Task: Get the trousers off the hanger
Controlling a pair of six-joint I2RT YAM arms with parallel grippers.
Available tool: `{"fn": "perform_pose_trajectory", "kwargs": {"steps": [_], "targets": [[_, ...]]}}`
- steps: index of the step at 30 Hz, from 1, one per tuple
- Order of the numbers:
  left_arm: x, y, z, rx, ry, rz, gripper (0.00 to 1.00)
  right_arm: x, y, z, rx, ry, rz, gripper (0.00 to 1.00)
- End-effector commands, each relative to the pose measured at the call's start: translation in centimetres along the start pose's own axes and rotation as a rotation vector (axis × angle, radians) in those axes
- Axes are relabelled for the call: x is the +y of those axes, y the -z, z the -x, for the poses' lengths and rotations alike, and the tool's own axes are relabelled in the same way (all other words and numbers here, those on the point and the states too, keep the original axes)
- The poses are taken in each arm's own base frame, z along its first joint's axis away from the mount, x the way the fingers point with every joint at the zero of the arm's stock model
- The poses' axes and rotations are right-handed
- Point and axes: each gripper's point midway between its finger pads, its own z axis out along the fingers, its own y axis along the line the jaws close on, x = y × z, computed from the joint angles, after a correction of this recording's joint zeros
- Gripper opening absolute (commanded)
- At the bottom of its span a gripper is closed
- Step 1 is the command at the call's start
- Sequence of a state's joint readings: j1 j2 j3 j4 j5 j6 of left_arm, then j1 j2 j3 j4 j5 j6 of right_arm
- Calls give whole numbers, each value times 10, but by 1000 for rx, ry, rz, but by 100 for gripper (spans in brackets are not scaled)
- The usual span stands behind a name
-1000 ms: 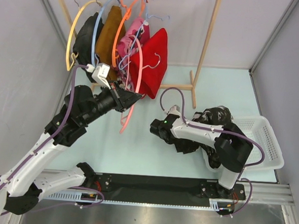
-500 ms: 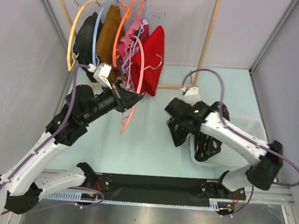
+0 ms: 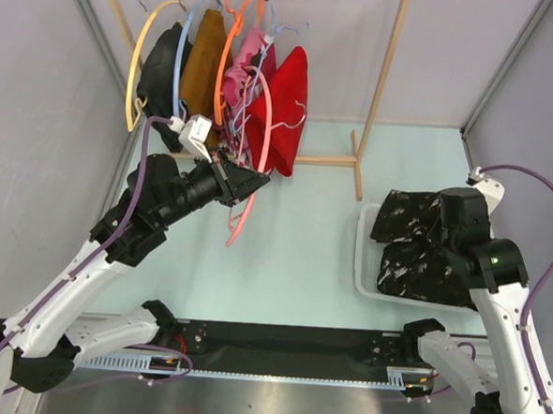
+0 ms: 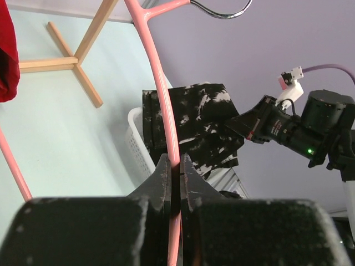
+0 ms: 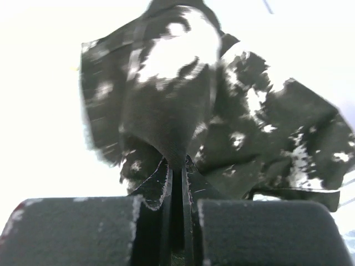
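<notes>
The black white-splotched trousers (image 3: 414, 258) drape over the basket (image 3: 359, 268); red trousers (image 3: 284, 109) hang on the rack (image 3: 383, 82).

Even overhead light fills the top view, shadows faint on the desk (image 3: 292, 255). The right wrist view burns out white behind blurred black trousers (image 5: 183, 111); the left tool (image 4: 175, 169) looms dark, unfocused.
</notes>
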State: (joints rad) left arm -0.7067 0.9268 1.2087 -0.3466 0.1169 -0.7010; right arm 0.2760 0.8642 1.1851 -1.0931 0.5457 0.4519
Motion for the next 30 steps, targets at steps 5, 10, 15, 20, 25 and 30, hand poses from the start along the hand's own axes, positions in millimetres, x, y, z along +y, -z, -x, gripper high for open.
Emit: {"fn": "perform_pose_trajectory", "kwargs": {"steps": [5,10,15,20,25,30], "targets": [[-35,4,29,-93,-19,-131,0,3,11,-19,72,-54,105,3],[-34,1,26,-77,-20,-133,0,-9,16,-40,128,-76,81,5],[-33,-4,20,-54,-15,-138,0,-15,52,-28,18,-162,183,1],[-33,-12,14,-35,7,-154,0,-10,42,-58,124,-114,192,28],[-39,-22,12,-10,43,-185,0,0,37,-55,138,-109,219,87],[-42,-33,16,-20,107,-190,0,21,51,-25,110,-79,319,94]]}}
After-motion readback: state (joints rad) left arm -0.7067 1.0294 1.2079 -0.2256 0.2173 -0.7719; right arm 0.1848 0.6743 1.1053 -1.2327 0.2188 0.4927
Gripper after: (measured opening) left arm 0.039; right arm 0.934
